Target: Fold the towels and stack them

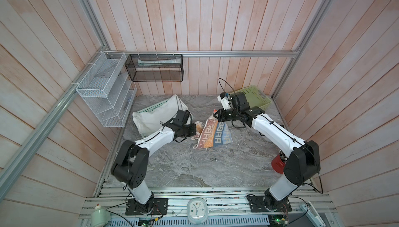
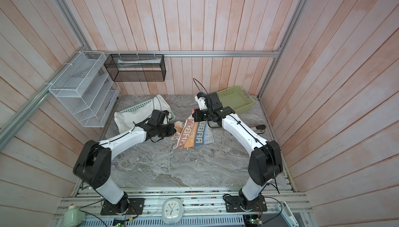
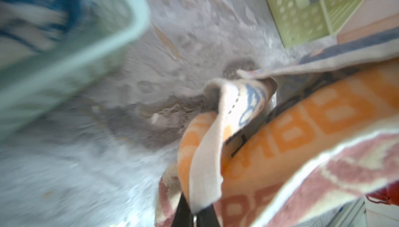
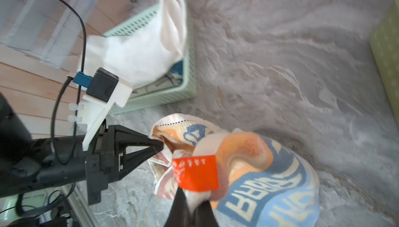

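The grey marble table (image 1: 194,171) carried it all. At its far left, the white towel (image 1: 155,115) lay draped over the mint basket (image 1: 151,106). In the middle, the striped towel (image 1: 216,137) hung bunched between both arms, sagging toward the tabletop. The left gripper (image 1: 195,129) was pinched tight on one corner, and the right gripper (image 1: 215,115) was clamped on the edge beside the red tag (image 4: 195,171).
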Robot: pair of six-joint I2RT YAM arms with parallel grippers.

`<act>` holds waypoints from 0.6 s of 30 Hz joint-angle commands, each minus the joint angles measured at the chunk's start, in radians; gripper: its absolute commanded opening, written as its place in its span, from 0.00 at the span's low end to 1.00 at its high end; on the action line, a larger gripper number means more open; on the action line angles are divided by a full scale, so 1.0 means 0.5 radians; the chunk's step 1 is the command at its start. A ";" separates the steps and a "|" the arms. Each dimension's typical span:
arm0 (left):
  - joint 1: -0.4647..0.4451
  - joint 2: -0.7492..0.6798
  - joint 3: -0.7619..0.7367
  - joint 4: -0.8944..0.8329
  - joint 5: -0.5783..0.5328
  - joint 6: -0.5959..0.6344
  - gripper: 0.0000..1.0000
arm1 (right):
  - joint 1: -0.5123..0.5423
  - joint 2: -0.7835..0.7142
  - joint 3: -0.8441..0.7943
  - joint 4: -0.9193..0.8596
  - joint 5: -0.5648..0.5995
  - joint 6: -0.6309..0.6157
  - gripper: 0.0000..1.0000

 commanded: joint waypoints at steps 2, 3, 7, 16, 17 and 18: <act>0.024 -0.493 -0.256 -0.257 -0.260 -0.038 0.00 | 0.048 -0.218 0.039 -0.309 -0.015 -0.105 0.00; 0.026 -0.586 -0.311 -0.321 -0.277 -0.066 0.00 | 0.035 -0.293 -0.071 -0.305 0.046 -0.080 0.00; 0.025 -0.821 -0.537 -0.498 -0.321 -0.224 0.00 | -0.195 -0.601 -0.724 -0.179 0.045 0.086 0.00; -0.003 -0.930 -0.633 -0.632 -0.427 -0.494 0.39 | -0.535 -0.336 -1.441 0.082 -0.301 0.083 0.00; -0.019 -0.891 -0.587 -0.601 -0.427 -0.462 0.40 | -0.530 -0.271 -1.416 0.062 -0.292 0.068 0.00; -0.045 -0.830 -0.518 -0.562 -0.418 -0.425 0.39 | -0.529 -0.208 -1.391 0.049 -0.285 0.049 0.00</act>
